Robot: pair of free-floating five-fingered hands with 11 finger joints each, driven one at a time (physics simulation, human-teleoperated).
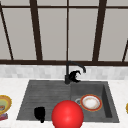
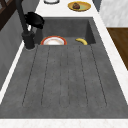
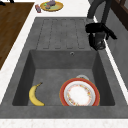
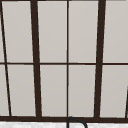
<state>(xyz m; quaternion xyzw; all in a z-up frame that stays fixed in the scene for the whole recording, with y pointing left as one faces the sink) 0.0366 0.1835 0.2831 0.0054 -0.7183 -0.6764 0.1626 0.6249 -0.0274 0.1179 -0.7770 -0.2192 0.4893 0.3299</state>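
Observation:
My right hand [image 1: 75, 76] is at the black faucet [image 1: 67, 75], just right of its post and above the sink's back rim, fingers curled at the faucet's handle. The same hand [image 2: 35, 20] hangs over the faucet base [image 3: 97, 42] in both side views, where it [image 3: 100, 28] hides the handle. My left hand [image 1: 40, 113] floats idle in front of the counter, clear of the draining board, fingers relaxed. A red ball [image 1: 67, 115] fills the front middle, close to the camera.
A red-rimmed white plate [image 3: 80, 93] and a banana [image 3: 35, 95] lie in the grey basin [image 3: 62, 62]. The ribbed draining board [image 2: 65, 75] lies to its left. A yellow bowl [image 1: 3, 103] stands on the left counter. A window [image 4: 67, 60] is behind.

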